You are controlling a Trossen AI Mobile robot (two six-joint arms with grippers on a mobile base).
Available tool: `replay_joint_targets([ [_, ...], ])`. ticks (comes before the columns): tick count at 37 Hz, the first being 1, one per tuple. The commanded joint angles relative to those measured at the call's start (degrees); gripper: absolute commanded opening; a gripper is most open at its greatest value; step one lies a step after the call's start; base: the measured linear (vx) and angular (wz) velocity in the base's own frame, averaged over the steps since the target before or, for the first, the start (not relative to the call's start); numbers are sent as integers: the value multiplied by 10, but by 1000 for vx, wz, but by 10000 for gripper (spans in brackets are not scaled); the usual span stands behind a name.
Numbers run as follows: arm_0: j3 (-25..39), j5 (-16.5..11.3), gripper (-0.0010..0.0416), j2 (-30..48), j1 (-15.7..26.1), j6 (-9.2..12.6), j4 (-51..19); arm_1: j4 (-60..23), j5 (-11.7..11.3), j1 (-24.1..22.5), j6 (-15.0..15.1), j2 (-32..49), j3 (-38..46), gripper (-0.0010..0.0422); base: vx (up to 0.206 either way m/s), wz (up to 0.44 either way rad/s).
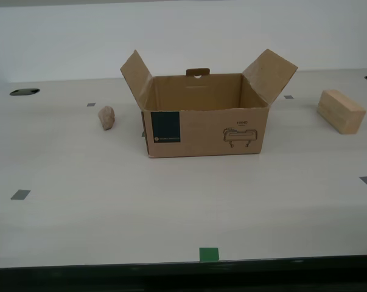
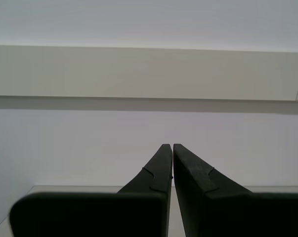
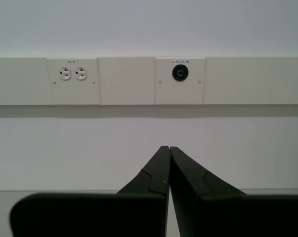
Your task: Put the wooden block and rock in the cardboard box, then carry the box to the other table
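Open cardboard box (image 1: pixel 204 125) sits mid-table (image 1: pixel 171 207), flaps up, dark label and line drawing on its front. Rock (image 1: pixel 106 117) lies near the box toward the exterior view's left, apart from it. Wooden block (image 1: pixel 341 111) rests well apart toward the exterior view's right. Grey tape squares (image 1: pixel 20 194) and one green square (image 1: pixel 209 254) mark the tabletop.

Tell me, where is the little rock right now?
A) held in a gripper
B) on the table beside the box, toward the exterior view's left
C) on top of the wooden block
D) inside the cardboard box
B: the rock lies on the table, apart from the cardboard box, on the exterior view's left.
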Motion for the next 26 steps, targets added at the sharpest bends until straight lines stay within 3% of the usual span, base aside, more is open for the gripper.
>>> replay_joint_targets([
  [1, 0, 0, 0, 0, 0, 0, 2, 3, 3, 0, 1, 0, 0, 0, 0, 0],
  [26, 0, 0, 0, 0, 0, 0, 2, 3, 3, 0, 1, 0, 0, 0, 0, 0],
])
